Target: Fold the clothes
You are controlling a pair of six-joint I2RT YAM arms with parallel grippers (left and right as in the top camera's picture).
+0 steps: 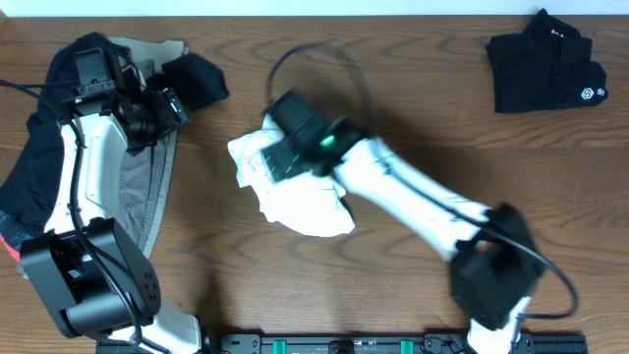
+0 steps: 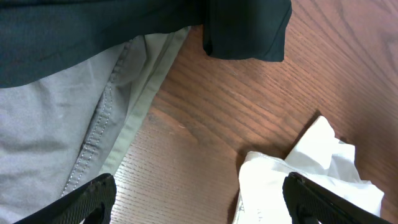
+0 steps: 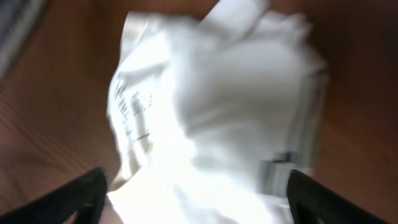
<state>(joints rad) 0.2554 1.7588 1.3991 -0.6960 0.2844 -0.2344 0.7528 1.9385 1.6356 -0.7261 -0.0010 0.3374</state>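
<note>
Wooden table [image 1: 413, 59] carries a heap of grey and dark garments [image 1: 147, 187] at left, a crumpled white T-shirt [image 1: 305, 202] at centre and a folded black garment [image 1: 545, 64] far right. Right gripper [image 3: 199, 193] hovers over the shirt, jaws spread and empty. Left gripper [image 2: 199, 199] is likewise open at the heap's edge. Judged step: flattening the shirt. The next move needs a pinch on a hem.

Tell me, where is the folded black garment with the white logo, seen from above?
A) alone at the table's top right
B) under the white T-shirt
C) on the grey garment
A: the folded black garment lies by itself at the top right, apart from the white T-shirt in the middle.
</note>
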